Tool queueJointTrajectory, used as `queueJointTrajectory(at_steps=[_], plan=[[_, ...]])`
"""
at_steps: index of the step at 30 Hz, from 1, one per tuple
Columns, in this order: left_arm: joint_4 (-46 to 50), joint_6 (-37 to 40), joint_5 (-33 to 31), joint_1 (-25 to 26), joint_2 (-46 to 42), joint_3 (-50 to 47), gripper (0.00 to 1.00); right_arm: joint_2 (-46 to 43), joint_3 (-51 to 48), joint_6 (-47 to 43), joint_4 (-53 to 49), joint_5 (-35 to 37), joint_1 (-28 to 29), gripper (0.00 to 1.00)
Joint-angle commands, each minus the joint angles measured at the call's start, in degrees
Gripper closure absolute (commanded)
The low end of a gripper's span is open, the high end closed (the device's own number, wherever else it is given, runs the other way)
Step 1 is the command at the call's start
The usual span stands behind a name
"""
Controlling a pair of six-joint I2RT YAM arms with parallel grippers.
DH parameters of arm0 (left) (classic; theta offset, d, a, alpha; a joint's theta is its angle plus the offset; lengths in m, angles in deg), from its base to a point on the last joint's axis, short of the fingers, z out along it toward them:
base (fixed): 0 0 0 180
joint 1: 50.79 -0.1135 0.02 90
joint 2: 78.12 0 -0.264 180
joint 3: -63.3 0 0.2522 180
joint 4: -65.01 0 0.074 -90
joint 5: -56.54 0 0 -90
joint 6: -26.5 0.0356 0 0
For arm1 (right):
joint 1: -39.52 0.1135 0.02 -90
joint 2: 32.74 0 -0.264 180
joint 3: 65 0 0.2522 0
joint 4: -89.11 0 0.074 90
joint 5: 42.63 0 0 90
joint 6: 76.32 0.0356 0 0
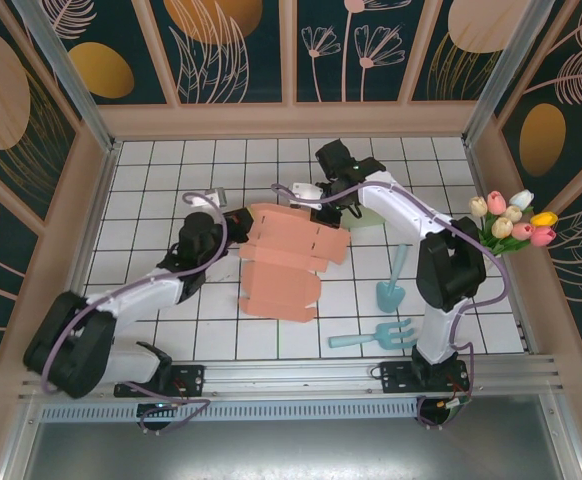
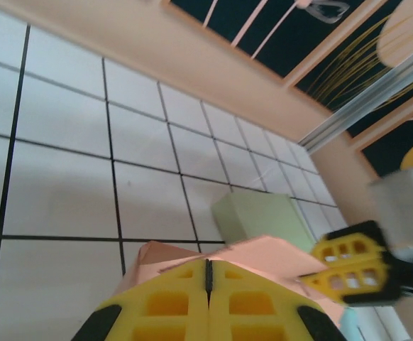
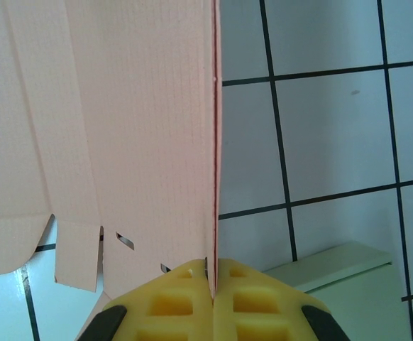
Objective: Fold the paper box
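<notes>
Nearest the arm bases in the top view, a teal hand rake [image 1: 376, 335] lies on the tiled desk [image 1: 151, 200], with a teal trowel [image 1: 391, 285] just beyond it. To their left the paper box [image 1: 289, 262], a pink die-cut sheet with creased panels, spreads over the middle of the desk. The left pincer [image 1: 237, 222] meets its left edge and the right pincer [image 1: 306, 190] its far corner; from above, neither grip can be judged.

The wrist views settle it. On the left wrist the yellow fingers [image 2: 164, 305] are pressed together with the pink sheet coming out at their tips, so that pincer is closed on the box. Past it a pale green block [image 2: 256, 217] stands on the tiles, and at the right a yellow finger of the other pincer pinches the sheet. On the right wrist the sheet stands edge-on and runs straight into the seam of the closed pads [image 3: 263, 305], gripped there, with slots and tabs showing on its face.

Far right in the top view, a bunch of tulips [image 1: 511, 222] sits by the wall.
</notes>
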Motion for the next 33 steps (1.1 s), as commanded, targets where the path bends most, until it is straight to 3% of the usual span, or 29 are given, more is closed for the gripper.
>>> queueJointTrajectory(at_steps=[1, 7, 11, 17, 20, 25, 33], plan=[[-1.13, -2.18, 0.76, 0.10, 4.24, 4.19, 0.95, -2.07, -1.75, -1.87, 1.47, -1.45, -0.18, 1.00], [-0.16, -2.75, -4.53, -1.87, 6.42, 4.41, 0.96, -2.19, -3.32, -2.11, 2.53, 0.73, -0.79, 1.00], [-0.85, -2.95, -2.84, -4.91, 7.53, 3.55, 0.96, -2.25, -3.99, -2.54, 3.04, 0.83, -0.88, 1.00], [-3.28, -1.93, 4.28, -5.18, 10.44, 5.99, 0.95, -2.09, -4.10, -2.90, 3.04, 0.45, -0.79, 1.00], [-2.90, -0.24, 7.04, -4.08, 10.57, 7.84, 0.95, -1.82, -3.81, -2.59, 3.20, 0.88, -0.76, 1.00], [0.51, 3.70, 5.84, 0.06, 9.37, 10.24, 0.95, -1.19, -3.28, -1.13, 4.99, 3.24, -0.62, 1.00], [-2.05, 0.46, 10.03, 1.81, 13.96, 11.52, 0.95, -2.63, -3.93, -0.89, 6.87, 0.92, -0.63, 1.00]])
